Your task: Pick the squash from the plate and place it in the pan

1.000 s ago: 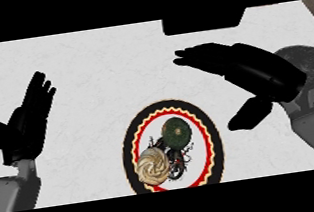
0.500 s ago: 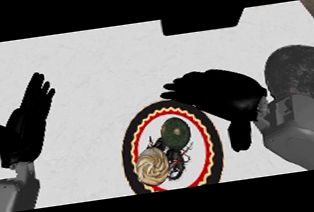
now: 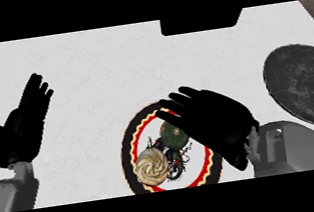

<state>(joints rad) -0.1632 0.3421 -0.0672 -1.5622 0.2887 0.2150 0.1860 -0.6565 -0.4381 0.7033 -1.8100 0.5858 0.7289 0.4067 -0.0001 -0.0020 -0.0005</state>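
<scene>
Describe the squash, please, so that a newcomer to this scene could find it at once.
Find the round plate with the red and black rim, low on the white counter. The squash is the dark green lump on it, under the right hand; the pale swirled item beside it is cream.

Right hand [image 3: 214,120] covers the squash's [image 3: 171,135] right side and plate [image 3: 130,147] rim; pan [image 3: 307,86] handle cut off at the counter's right edge.

White counter [image 3: 110,69]: plate [image 3: 127,152] near front centre, dark pan [image 3: 308,87] at right.
</scene>
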